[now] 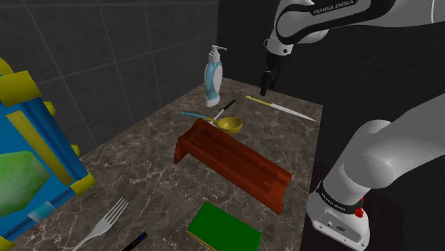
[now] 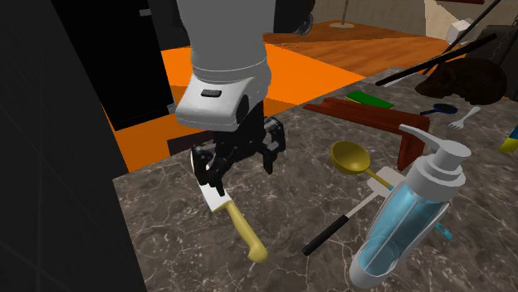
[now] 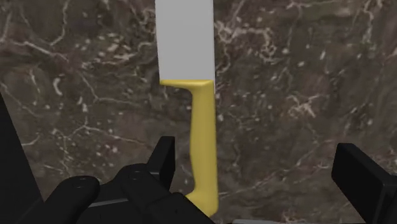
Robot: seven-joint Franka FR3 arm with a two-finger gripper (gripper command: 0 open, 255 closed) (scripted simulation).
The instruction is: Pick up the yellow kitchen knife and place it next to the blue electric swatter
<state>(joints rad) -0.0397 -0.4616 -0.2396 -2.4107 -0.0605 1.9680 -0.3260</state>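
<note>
Claw [image 2: 241, 162] hangs released over the yellow kitchen knife [image 2: 246, 230], fingers [image 3: 360, 175] spread wide, nothing in them. Knife lies flat on the marble tabletop [image 1: 142, 178], at the far end near the edge on the shoulder view's right. It's apart from the soap dispenser [image 1: 212, 75] and the yellow ladle [image 1: 229, 125].

In the wrist view the handle runs straight away from the hand. It lies between the fingers, touches neither, and sits closer to one than the other. So the long axis is square to the closing line, and the claw would close across the handle's width, just behind the blade heel.

Alignment looks good. My read: a straight drop plus a small sideways trim to centre is all it needs. Claw looks clear of the surface, as far as I can tell.

I take the small dark-blue paddle-shaped thing by the fork at the shoulder view's bottom edge for the blue electric swatter [image 1: 50, 146]. It's well apart from the knife, at the other end of the tabletop, with the red-brown rack [image 1: 232, 162] between. The carry will have to clear that rack.
</note>
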